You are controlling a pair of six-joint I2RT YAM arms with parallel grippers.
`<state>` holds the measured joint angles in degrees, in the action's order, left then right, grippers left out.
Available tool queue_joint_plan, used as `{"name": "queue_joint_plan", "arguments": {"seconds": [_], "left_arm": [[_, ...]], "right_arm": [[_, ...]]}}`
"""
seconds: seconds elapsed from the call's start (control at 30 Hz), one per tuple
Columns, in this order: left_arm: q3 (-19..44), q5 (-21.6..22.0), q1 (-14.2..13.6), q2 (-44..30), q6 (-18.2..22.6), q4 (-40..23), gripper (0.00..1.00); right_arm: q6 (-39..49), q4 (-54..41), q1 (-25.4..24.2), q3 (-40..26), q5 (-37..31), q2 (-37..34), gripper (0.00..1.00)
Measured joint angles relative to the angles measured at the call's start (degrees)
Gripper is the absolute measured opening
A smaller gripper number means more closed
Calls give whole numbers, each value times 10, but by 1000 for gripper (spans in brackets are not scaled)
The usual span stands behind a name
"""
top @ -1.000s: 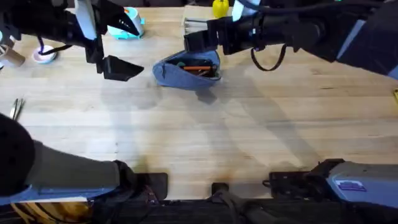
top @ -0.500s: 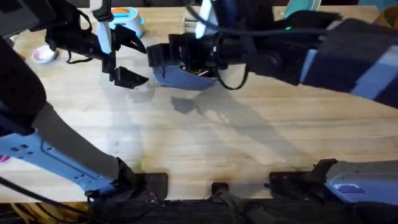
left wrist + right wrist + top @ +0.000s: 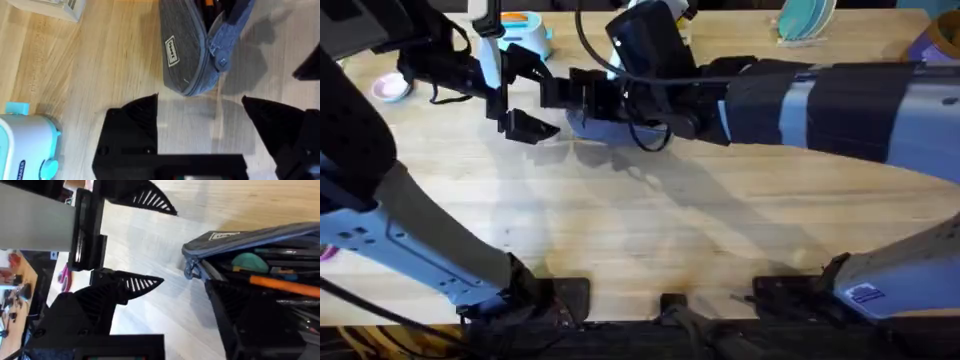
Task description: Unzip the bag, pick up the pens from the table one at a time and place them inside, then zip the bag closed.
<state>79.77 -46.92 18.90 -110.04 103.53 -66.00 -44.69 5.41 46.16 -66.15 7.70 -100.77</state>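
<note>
On the table (image 3: 100, 65), bag (image 3: 185, 55) beyond left gripper (image 3: 200, 107).

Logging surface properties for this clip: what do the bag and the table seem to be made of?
The bag: grey woven fabric, matte, judging by its heathered weave, soft folds and sewn label. The table: light wood planks, seemingly smooth with a slight sheen, with visible grain and seams.

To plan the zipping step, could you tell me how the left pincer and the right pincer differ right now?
The left pincer is open and empty, just off the end of the bag, over bare table; the right pincer is at the bag's unzipped mouth. The left arm is on its own side; the right arm reaches across the middle. Both are black and near the bag.
</note>
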Motion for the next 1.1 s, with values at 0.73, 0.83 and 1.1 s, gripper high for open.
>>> {"name": "queue_joint_plan", "arguments": {"seconds": [0.73,0.83,1.1], "left_arm": [[0,7,0,0,0,-2,993],[0,7,0,0,0,-2,993],[0,7,0,0,0,-1,993]], "right_arm": [[-43,-27,95,0,-218,0,997],[-59,-23,95,0,-227,-1,997],[-86,25,95,0,-233,-28,997]]}}
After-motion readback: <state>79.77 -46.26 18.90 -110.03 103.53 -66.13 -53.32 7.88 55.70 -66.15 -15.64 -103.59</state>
